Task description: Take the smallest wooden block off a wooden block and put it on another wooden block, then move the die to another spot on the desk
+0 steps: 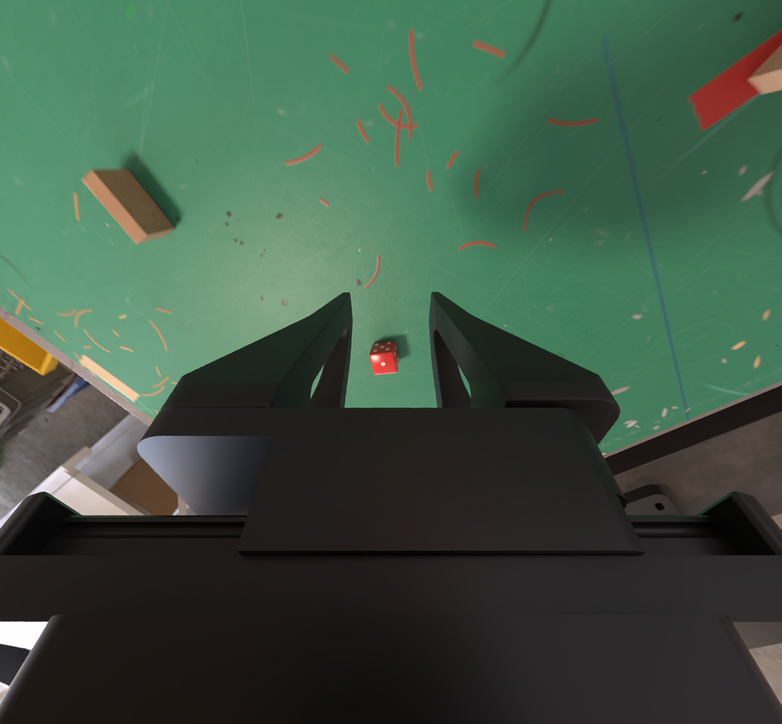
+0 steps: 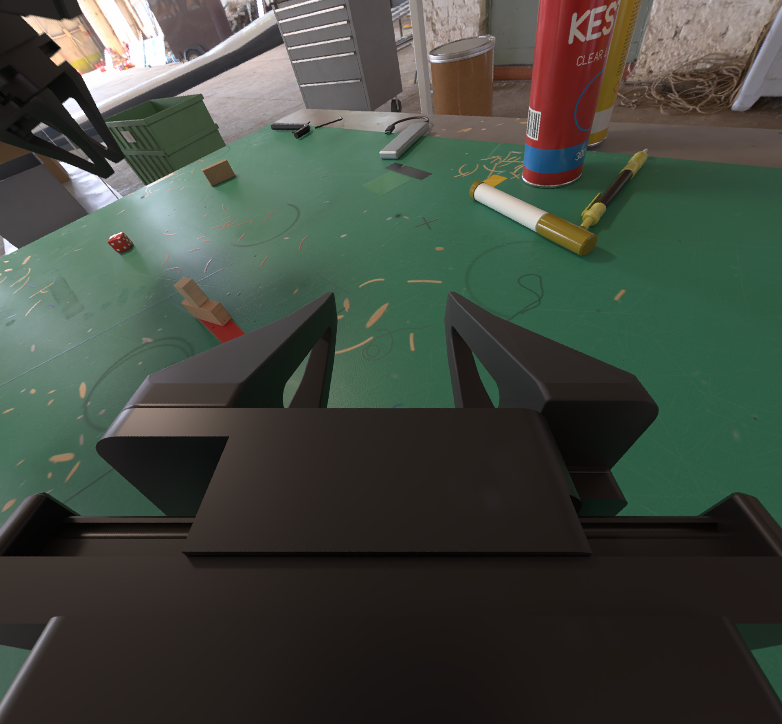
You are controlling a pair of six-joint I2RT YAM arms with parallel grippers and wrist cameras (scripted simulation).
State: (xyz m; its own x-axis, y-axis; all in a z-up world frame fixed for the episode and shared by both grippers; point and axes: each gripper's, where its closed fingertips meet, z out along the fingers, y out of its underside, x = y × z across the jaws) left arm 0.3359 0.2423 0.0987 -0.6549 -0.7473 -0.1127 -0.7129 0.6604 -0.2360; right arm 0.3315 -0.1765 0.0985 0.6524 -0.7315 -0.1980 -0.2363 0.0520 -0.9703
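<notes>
So the green desk (image 2: 550, 344) is scuffed up all over with red and orange marks. Biggest thing on it is the tall red spray can (image 2: 567, 69) standing at the far right, with a yellow can (image 2: 622, 48) right behind it. Near those lie a fat white-and-gold marker (image 2: 533, 217) and a slim yellow pen (image 2: 613, 187). A silver USB hub (image 2: 402, 141) sits at the far edge.

Left gripper (image 1: 390, 297) hangs over the desk's near left part, fingers apart and empty, the red die (image 1: 384, 357) sitting on the desk in the gap between them, not touched. Right gripper (image 2: 391, 297) is also spread wide with nothing in it, over bare desk.

Wood stuff: one flat wooden block (image 1: 127, 204) lies alone at the far left. Another wooden block (image 2: 209, 311) sits on a red strip (image 2: 224, 329), and the smallest wooden block (image 2: 190, 291) is on top of it, leaning a bit.
</notes>
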